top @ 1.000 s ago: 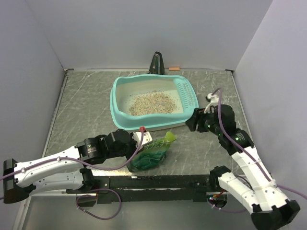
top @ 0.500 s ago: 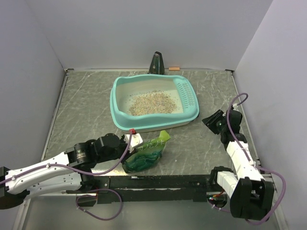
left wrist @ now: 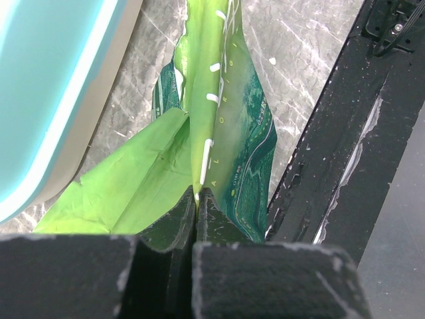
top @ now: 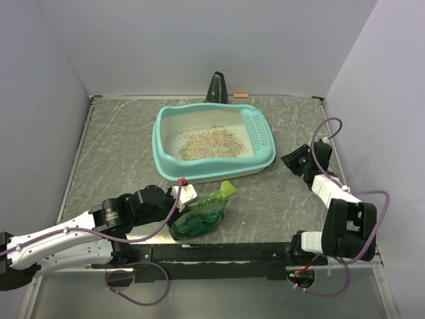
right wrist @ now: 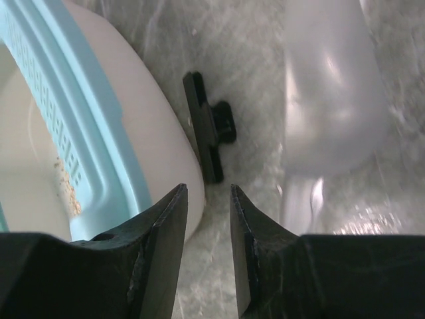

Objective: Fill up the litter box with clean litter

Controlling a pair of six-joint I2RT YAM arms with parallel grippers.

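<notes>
Pinching bag (left wrist: 232,133) top with left gripper (left wrist: 196,197) — upright beside litter box (top: 158,146), litter (top: 211,143) inside; right gripper (right wrist: 208,199) ajar, empty.

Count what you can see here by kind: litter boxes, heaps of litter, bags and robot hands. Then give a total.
Litter box: 1
Heap of clean litter: 1
Green bag: 1
Robot hands, left hand and right hand: 2
Total: 5
</notes>
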